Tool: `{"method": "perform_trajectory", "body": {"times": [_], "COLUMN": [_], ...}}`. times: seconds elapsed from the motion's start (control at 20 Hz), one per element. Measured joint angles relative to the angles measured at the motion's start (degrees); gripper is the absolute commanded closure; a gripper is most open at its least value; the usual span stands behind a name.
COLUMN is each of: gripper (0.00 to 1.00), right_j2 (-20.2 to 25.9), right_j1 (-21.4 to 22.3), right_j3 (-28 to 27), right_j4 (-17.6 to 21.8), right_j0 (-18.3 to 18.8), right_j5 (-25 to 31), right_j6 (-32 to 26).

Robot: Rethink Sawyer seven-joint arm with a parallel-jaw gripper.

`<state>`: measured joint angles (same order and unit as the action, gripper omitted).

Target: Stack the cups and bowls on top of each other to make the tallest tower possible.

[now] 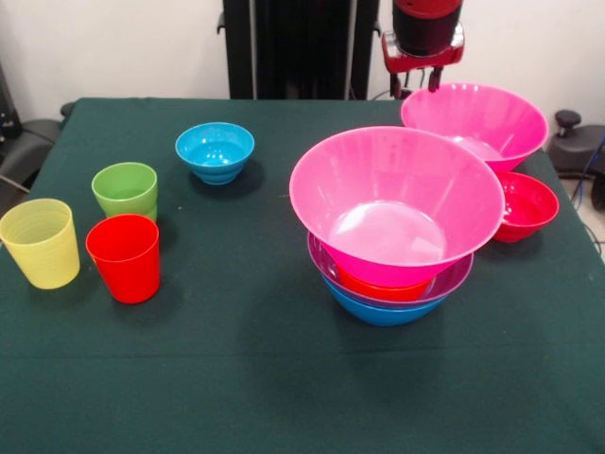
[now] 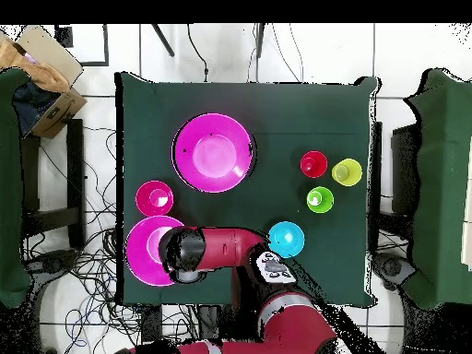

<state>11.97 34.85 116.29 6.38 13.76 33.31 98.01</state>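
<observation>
Worktop point(image 1: 236, 378): dark green cloth, plain. Tower point(image 1: 397, 222): blue bowl lowest, purple, orange, big pink uppermost. Second pink bowl point(image 1: 477, 118); crimson bowl point(image 1: 525, 203); cyan bowl point(image 1: 216, 151). Cups: translucent yellow point(image 1: 40, 242), red point(image 1: 124, 257), light green point(image 1: 125, 189). End effector point(image 1: 422, 83): red and black.

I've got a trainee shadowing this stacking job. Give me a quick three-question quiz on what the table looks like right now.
1. True or false: the red cup sits inside the tower.
2. Which bowl tops the tower: A) blue, B) large pink, C) cyan?
3. The end effector hovers over which bowl?

Key:
1. False; it stands beside the yellow cup and green cup.
2. B; the large pink bowl.
3. The second large pink bowl, next to the crimson bowl.
</observation>
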Motion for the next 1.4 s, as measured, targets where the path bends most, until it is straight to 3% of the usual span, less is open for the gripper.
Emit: {"method": "perform_trajectory", "body": {"times": [0.85, 1.4], "gripper": [0.0, 0.0], "right_j2": [-1.4, -4.91], "right_j1": [-2.19, -3.45], "right_j3": [-1.28, -2.2], "right_j4": [-0.01, -0.01], "right_j0": [-1.34, -4.69], "right_j5": [-2.67, -3.89], "right_j6": [0.0, 0.0]}}
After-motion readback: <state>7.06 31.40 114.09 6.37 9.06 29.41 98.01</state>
